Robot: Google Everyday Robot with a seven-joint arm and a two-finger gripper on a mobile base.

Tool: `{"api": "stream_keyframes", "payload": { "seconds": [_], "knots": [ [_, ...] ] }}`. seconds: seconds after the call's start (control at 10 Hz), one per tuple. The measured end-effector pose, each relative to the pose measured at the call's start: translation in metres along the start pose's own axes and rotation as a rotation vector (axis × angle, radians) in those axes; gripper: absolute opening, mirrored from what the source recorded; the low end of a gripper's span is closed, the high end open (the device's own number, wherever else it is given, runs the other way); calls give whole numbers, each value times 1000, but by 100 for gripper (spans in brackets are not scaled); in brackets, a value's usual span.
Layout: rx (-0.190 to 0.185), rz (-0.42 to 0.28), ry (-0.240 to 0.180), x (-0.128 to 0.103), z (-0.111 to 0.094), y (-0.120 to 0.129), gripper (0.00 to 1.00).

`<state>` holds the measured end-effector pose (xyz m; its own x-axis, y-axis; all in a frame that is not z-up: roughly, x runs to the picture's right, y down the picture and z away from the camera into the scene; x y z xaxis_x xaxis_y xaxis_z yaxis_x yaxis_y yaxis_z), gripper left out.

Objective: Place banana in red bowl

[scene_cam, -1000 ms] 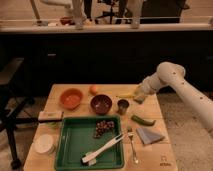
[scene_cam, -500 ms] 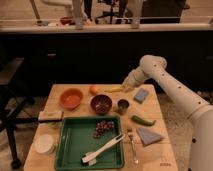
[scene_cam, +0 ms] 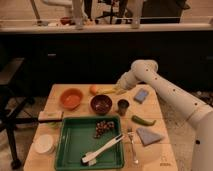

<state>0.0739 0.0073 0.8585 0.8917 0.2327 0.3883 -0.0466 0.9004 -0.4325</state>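
The gripper (scene_cam: 120, 85) is closed tight right beside the banana (scene_cam: 109, 91), maybe pinching it. This is the carrying step. Next, bring it left to the red bowl (scene_cam: 71, 98).

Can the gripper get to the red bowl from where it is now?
Probably yes. The gripper apparently holds the banana by one end; only the orange lies between it and the open red bowl.

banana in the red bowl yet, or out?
Out. The banana hangs in the gripper above the table, right of the red bowl, next to the orange fruit. The gripper, shut, sits at the banana's right end.
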Motion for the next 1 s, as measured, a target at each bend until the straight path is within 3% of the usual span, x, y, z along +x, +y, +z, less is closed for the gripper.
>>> {"api": "stream_keyframes", "payload": {
  "seconds": [0.4, 0.8, 1.0],
  "knots": [
    [-41, -53, -34, -43, 23, 7, 0],
    [-77, -107, -54, -60, 35, 6, 0],
    [-75, -104, -54, -58, 33, 6, 0]
  ]
}}
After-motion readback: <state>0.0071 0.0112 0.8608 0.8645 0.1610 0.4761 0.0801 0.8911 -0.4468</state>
